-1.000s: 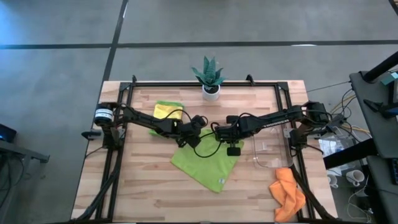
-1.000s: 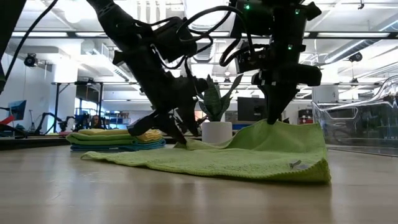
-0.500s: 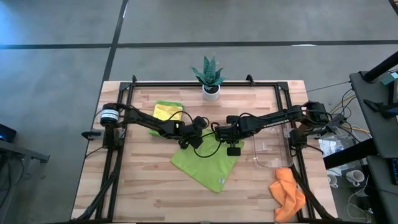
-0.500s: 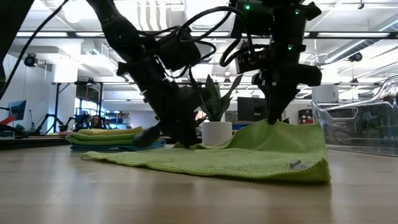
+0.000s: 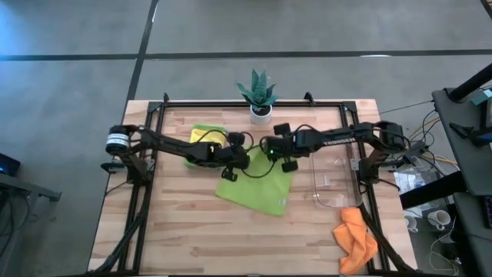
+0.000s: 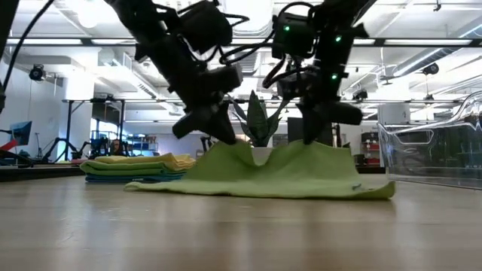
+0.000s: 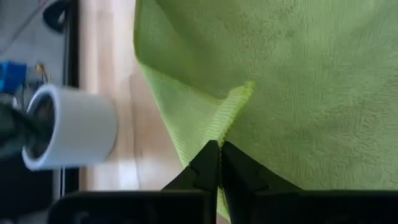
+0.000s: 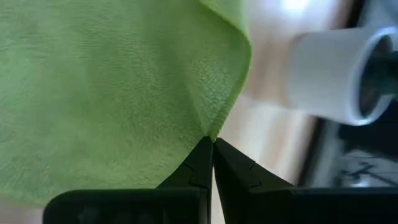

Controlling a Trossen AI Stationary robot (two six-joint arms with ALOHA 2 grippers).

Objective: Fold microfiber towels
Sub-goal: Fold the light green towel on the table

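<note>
The lime green towel (image 5: 256, 186) lay near the centre of the wooden bench (image 5: 177, 238), with its far edge lifted off the surface at two points. The left end effector (image 5: 230, 164) was clenched on the towel's left far corner, and the right end effector (image 5: 278, 156) was clenched on its right far corner. In the low view the cloth (image 6: 286, 175) rose to two peaks, one under each end effector, sagged between them, and lay flat on the bench along its near edge.

In the left wrist view the fingers (image 7: 208, 167) were pressed together with a folded ridge of the green fabric (image 7: 298, 81) pinched between their tips. In the right wrist view the fingers (image 8: 202, 163) were likewise closed on a gathered point of the towel (image 8: 106, 87). The white pot (image 8: 329, 74) stood just beyond that pinched corner.

The two end effectors were near each other, just in front of the potted plant (image 5: 259, 94) at the bench's far edge.

A stack of folded towels (image 5: 206, 137), yellow on top, lay on the far left of the bench, beside the left arm. The orange towel (image 5: 356, 238) lay crumpled at the near right corner of the bench, next to the clear plastic tray (image 5: 334, 185).
</note>
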